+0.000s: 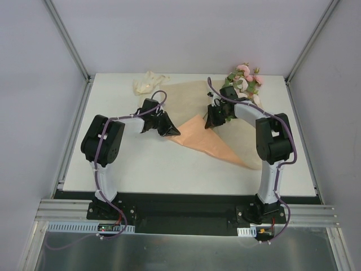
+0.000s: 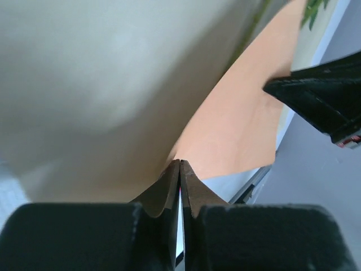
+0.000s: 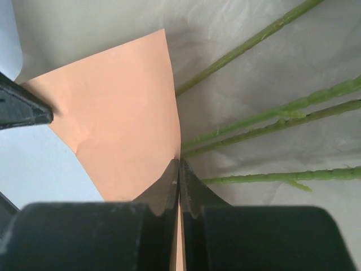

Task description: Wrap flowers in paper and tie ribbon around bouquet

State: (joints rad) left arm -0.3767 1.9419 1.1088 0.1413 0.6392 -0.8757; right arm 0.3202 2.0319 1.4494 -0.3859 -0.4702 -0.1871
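The paper lies across the middle of the table, with its tan face up at the back and a peach-orange flap folded over towards the front right. My left gripper is shut on the flap's left edge, and the left wrist view shows its jaws pinching the fold of the paper. My right gripper is shut on the flap's right edge, near its back corner. Green stems lie on the tan paper just beyond it. The pink flowers rest at the back right. The cream ribbon sits bunched at the back left.
The white table ends at a metal frame, with upright posts at the back corners and grey walls close on both sides. The two grippers are near each other over the paper, and the right one's tip shows in the left wrist view.
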